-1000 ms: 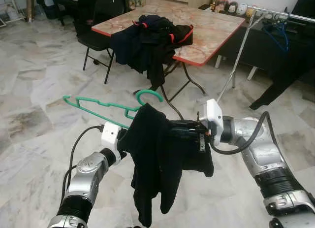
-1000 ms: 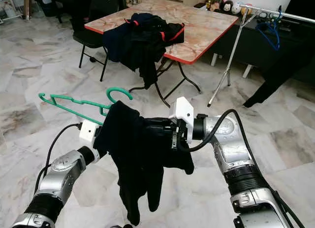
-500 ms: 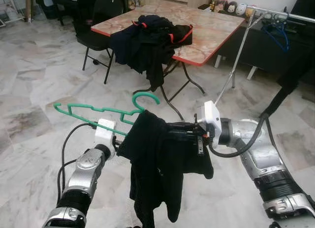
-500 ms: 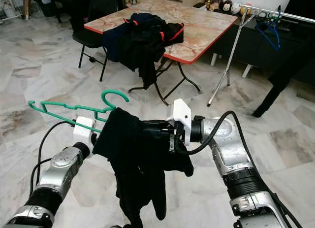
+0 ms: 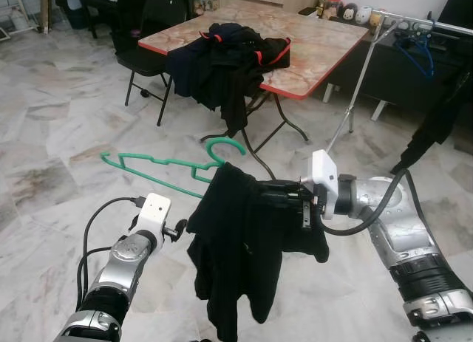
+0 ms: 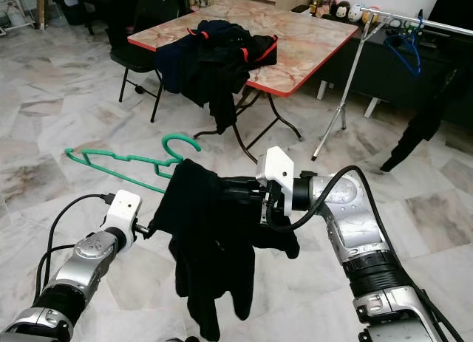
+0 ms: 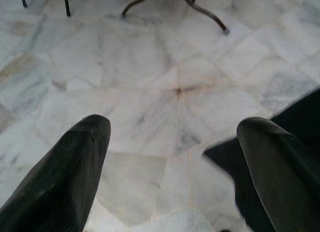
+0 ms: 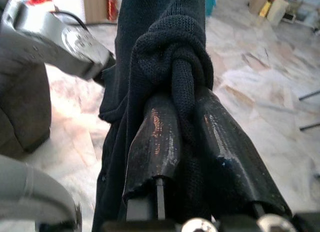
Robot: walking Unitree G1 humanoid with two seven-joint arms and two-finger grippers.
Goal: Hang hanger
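A: Step? Hanger (image 5: 159, 163) sits at 10 o'clock of the garment (image 5: 244, 246), hook tucked at the cloth's top edge, carried over open floor. Not hung yet.

B: Next move, my guess: carry it to the rail (image 5: 410, 18) at 1 o'clock, far off in front of the counter (image 5: 318, 43).

A: Jaws? Right gripper (image 8: 187, 137) pinched tight on a bunched fold of garment. Left gripper (image 7: 175, 157) spread wide, nothing between, cloth just beside one finger.
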